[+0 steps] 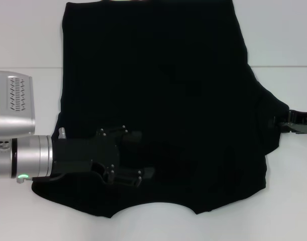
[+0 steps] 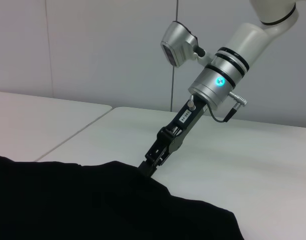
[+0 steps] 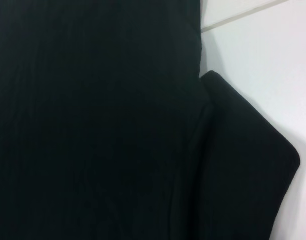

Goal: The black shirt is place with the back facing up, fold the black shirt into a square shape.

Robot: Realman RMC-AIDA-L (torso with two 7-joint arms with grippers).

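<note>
Black cotton, half-folded: the large plain black short-sleeved shirt [image 1: 163,100] lies spread on the white table [image 1: 289,45].

The left gripper [image 1: 130,158] lies over the shirt's near left part, jaws open above the dark cloth. The right gripper [image 2: 151,165] is part open at the shirt's right sleeve edge. A thin pinch could slip mid-fold, or drag the whole shirt askew.
</note>
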